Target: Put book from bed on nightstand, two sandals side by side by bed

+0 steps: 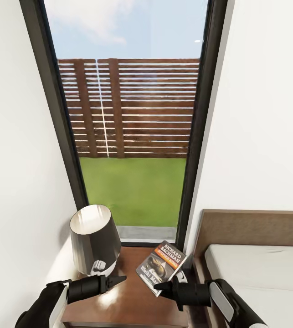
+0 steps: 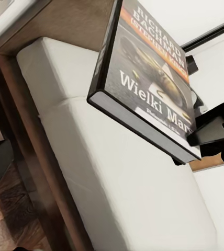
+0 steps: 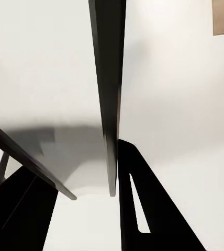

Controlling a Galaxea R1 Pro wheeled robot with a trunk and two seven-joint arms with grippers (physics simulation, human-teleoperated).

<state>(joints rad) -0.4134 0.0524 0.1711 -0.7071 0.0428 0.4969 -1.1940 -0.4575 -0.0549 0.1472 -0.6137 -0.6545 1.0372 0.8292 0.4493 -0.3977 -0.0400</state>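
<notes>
One book [image 1: 161, 267] hangs tilted above the nightstand [image 1: 128, 296], pinched at its lower corner by my right end effector [image 1: 157, 286]; its fingers [image 3: 143, 209] are closed on the thin edge. In the left wrist view the cover [image 2: 148, 78] faces the camera, with the bed [image 2: 117, 183] behind it. To finish the step well, I judge that I should lower the wrist until the cover lies flat on the bare wood, level it first, and release only once it rests, so it cannot slide off the front edge. My left end effector [image 1: 121, 278] hovers just above the same top with its fingers wide apart and nothing between them, as far as the head view lets me tell. The lamp [image 1: 95, 239] takes up the far left part of the top, so the free patch is narrow; a swing leftwards could knock its shade. The window [image 1: 132, 123] rises behind, and the headboard [image 1: 255, 228] stands close on the right.
</notes>
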